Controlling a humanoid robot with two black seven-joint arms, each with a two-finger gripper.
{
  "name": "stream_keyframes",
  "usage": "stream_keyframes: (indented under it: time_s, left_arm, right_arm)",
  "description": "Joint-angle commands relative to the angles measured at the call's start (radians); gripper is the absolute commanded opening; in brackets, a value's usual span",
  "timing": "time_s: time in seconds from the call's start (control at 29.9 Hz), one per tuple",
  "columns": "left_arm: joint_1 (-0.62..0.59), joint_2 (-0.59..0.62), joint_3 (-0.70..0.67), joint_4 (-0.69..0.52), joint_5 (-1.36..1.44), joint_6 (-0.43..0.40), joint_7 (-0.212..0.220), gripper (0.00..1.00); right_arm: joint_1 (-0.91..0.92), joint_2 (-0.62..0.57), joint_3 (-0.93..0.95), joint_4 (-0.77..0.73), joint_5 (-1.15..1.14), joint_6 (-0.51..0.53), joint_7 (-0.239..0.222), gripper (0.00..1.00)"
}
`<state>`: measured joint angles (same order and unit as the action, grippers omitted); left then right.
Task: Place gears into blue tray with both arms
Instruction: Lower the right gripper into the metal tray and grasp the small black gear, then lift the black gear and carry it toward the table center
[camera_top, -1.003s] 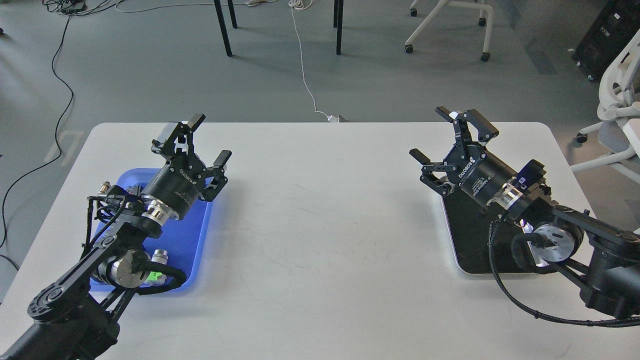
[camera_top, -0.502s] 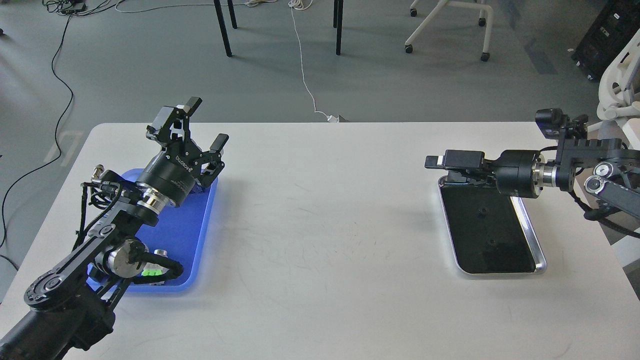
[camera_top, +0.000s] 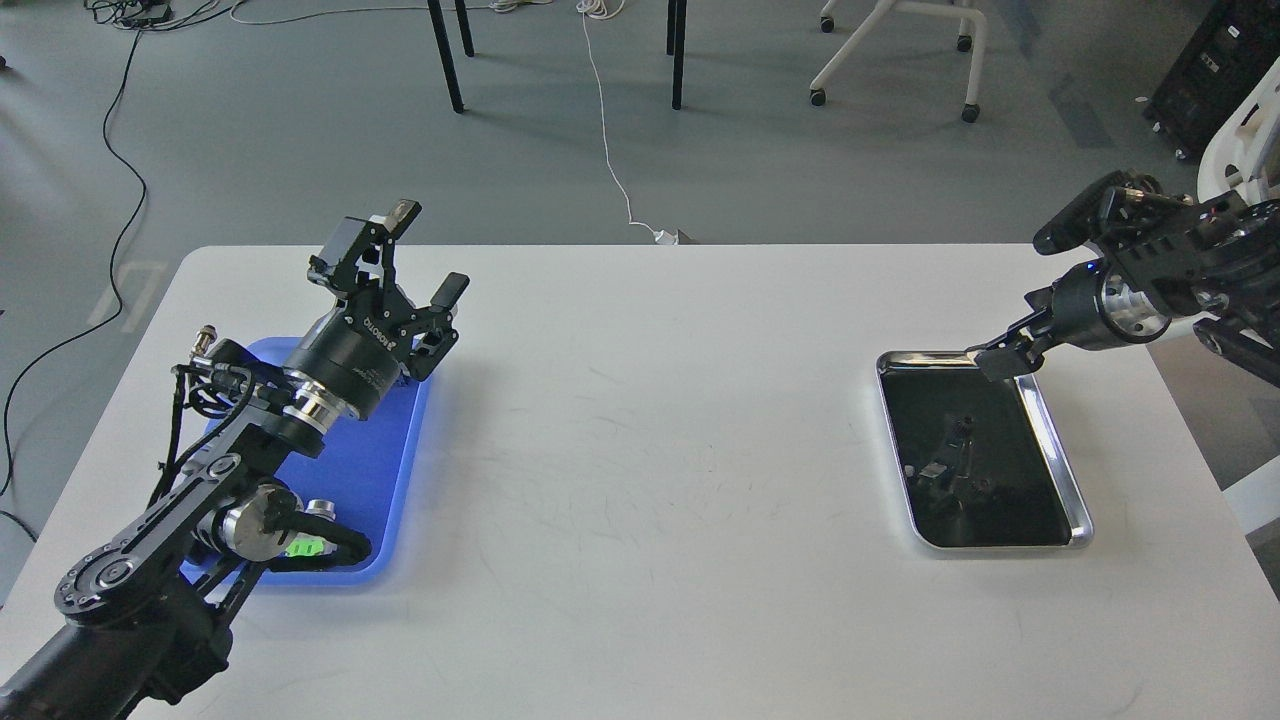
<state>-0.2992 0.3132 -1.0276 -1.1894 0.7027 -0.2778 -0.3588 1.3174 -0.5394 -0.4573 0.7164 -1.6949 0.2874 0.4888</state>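
Left gripper (camera_top: 418, 262) hangs above the far end of the blue tray (camera_top: 400, 470), fingers spread and holding nothing, so it looks parked over the drop spot; right gripper (camera_top: 1000, 357) sits at the far right corner of the black tray (camera_top: 1075, 500), seen dark and end-on, so I cannot tell whether it is spread or clenched. Gears (camera_top: 965, 425) are tiny dark specks on the black tray, hard to separate from reflections, well apart from the blue tray across the table (camera_top: 650, 450); judging by that, pickup is not yet done.
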Motion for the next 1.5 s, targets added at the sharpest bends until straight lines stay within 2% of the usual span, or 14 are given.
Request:
stream_keyframes:
  time_s: [0.0,0.5,0.74,1.1,1.17,1.27,1.37,1.47]
  left_arm:
    - [0.000,0.001,0.000,-0.001,0.000,0.000,0.000,0.98]
    - [0.003,0.003,0.000,0.001,0.000,-0.001,0.000,0.98]
    - [0.009,0.001,0.000,-0.001,0.000,0.000,0.000,0.98]
    - [0.011,0.000,0.000,-0.001,0.000,-0.001,0.000,0.98]
    - [0.011,0.000,0.000,-0.001,0.000,-0.001,0.000,0.98]
    - [0.012,0.001,0.000,-0.001,0.000,-0.001,0.000,0.98]
    - [0.012,0.001,0.000,-0.001,0.000,-0.001,0.000,0.98]
    - [0.012,0.001,0.000,-0.001,0.000,-0.001,0.000,0.98]
  right_arm:
    - [-0.020,0.022,-0.003,-0.005,0.006,0.006,0.000,0.99]
    - [-0.099,0.016,-0.030,0.008,0.011,-0.008,0.000,0.89]
    - [-0.130,0.018,-0.032,-0.002,0.012,-0.054,0.000,0.80]
    - [-0.152,0.027,-0.026,-0.017,0.017,-0.062,0.000,0.69]
    - [-0.153,0.026,-0.027,-0.018,0.017,-0.062,0.000,0.64]
    - [-0.159,0.027,-0.027,-0.018,0.017,-0.062,0.000,0.61]
    - [-0.159,0.032,-0.026,-0.020,0.017,-0.062,0.000,0.53]
    - [-0.161,0.033,-0.027,-0.025,0.017,-0.062,0.000,0.52]
